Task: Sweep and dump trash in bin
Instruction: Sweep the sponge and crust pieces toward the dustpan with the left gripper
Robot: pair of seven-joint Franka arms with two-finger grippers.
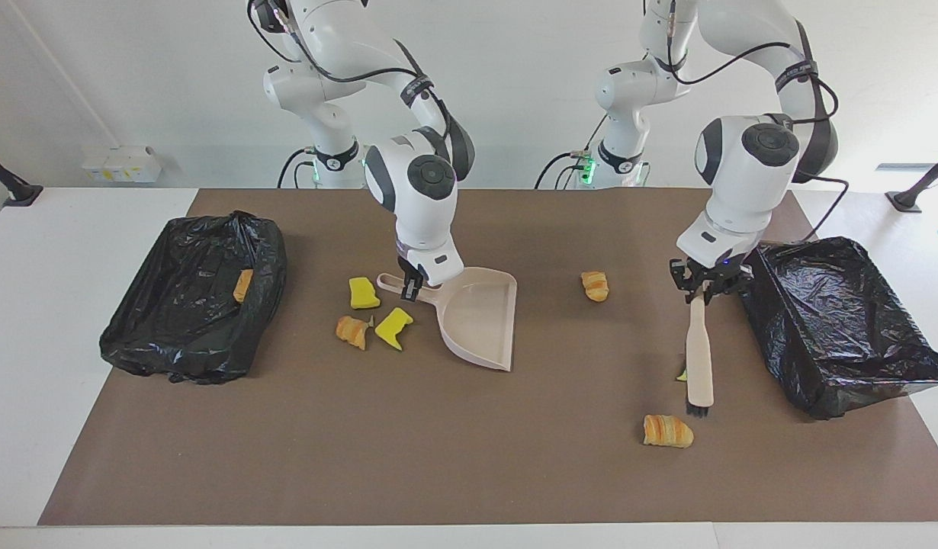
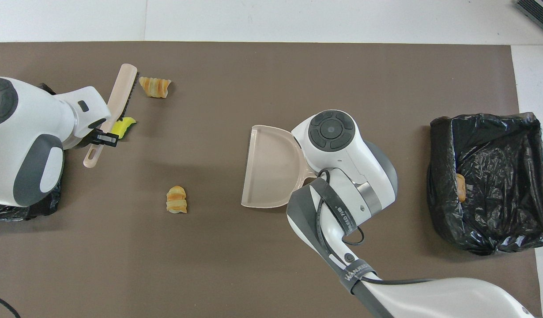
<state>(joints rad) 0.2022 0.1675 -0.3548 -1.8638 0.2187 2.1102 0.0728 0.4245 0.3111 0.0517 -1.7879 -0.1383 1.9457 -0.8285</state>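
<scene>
My right gripper (image 1: pixel 410 288) is shut on the handle of the beige dustpan (image 1: pixel 477 320), whose lip points toward the left arm's end. Trash beside the handle: two yellow foam chunks (image 1: pixel 360 293) and a croissant piece (image 1: pixel 352 331). My left gripper (image 1: pixel 704 293) is shut on the beige brush (image 1: pixel 698 358), which hangs bristles down over another yellow chunk (image 2: pixel 123 126), mostly hidden in the facing view. A croissant piece (image 1: pixel 667 431) lies just past the bristles, another (image 1: pixel 595 286) lies nearer the robots. One croissant piece (image 1: pixel 242 284) is in the bin (image 1: pixel 191 305) at the right arm's end.
A second black-lined bin (image 1: pixel 835 320) stands at the left arm's end of the table, right beside the brush. The brown mat (image 1: pixel 469 457) covers the work area, with white table around it.
</scene>
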